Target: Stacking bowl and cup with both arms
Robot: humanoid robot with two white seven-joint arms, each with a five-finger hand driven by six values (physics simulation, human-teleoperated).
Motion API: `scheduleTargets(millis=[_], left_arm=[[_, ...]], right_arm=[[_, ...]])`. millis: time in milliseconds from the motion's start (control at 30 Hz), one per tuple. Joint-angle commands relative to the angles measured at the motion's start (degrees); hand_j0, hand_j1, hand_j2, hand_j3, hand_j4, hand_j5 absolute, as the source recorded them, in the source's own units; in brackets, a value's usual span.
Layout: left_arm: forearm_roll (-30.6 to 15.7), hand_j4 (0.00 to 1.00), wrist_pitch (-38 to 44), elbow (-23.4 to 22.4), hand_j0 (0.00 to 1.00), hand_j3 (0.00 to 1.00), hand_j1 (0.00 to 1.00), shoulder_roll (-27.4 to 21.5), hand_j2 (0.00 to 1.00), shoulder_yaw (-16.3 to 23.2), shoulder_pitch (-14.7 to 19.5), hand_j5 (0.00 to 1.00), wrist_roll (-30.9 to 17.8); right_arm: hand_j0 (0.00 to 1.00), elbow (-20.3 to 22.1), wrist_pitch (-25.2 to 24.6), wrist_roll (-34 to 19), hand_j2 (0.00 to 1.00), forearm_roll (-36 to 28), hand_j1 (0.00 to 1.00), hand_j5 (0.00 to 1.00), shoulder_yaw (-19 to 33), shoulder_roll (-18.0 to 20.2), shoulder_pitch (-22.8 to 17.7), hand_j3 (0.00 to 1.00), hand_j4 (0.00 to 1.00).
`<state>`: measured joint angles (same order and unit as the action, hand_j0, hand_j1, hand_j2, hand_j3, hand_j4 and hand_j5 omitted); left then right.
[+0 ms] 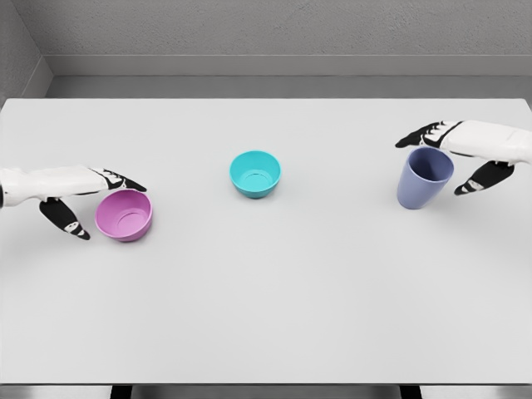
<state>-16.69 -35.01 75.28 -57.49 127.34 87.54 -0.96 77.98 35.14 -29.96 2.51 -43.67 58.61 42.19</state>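
A big white table [266,307] fills most of the view, with a gray wall [266,29] behind its far edge. 2 white arms reach in over it, 1 from each side. The left hand [79,193] comes in from the left edge and sits right by the pink bowl [125,215]. Its long fingers [125,180] stretch over the back rim of the bowl and its thumb [65,219] points down on the bowl's left side, so the hand is spread apart around the bowl. It looks very close to the bowl, but I cannot tell if it really touches. The right hand [453,154] comes in from the right edge by the blue-purple cup [424,178]. Its fingers [420,135] reach over the back of the cup's top, and its thumb [482,177] hangs just to the right of the cup. This hand is spread apart too, not squeezed shut on the cup. The cup stands on the right part of the table, upright. The pink bowl sits open side up on the left part. A teal bowl [255,173] sits open side up near the middle, well apart from both hands.
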Motion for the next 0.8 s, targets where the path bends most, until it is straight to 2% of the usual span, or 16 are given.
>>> scheduleTargets(millis=[0, 367, 600, 767], left_arm=[[-0.8, 1.00, 0.0, 0.0, 1.00, 1.00, 1.00, 0.1, 1.00, -0.2, 0.0, 1.00, 0.1], [-1.2, 1.00, 0.0, 0.0, 1.00, 1.00, 1.00, 0.3, 1.00, -0.6, -0.4, 1.00, 0.2], [-1.2, 1.00, 0.0, 0.0, 1.00, 1.00, 1.00, 0.6, 1.00, -0.7, -0.4, 1.00, 0.2], [-1.2, 1.00, 0.0, 0.0, 1.00, 1.00, 1.00, 0.8, 1.00, -0.7, -0.4, 1.00, 0.2]], right_arm=[[1.00, -0.1, -0.1, 0.0, 1.00, -0.5, 1.00, 1.00, -0.4, 0.0, 0.1, 1.00, 1.00], [1.00, -3.7, -0.1, -0.5, 1.00, -0.3, 1.00, 1.00, -2.6, -2.7, 2.2, 1.00, 1.00], [1.00, -3.8, -0.1, -0.5, 1.00, -0.3, 1.00, 1.00, -2.9, -2.7, 2.4, 1.00, 1.00], [1.00, -5.8, -0.1, -0.6, 1.00, -0.3, 1.00, 1.00, -3.3, -2.8, 2.5, 1.00, 1.00]])
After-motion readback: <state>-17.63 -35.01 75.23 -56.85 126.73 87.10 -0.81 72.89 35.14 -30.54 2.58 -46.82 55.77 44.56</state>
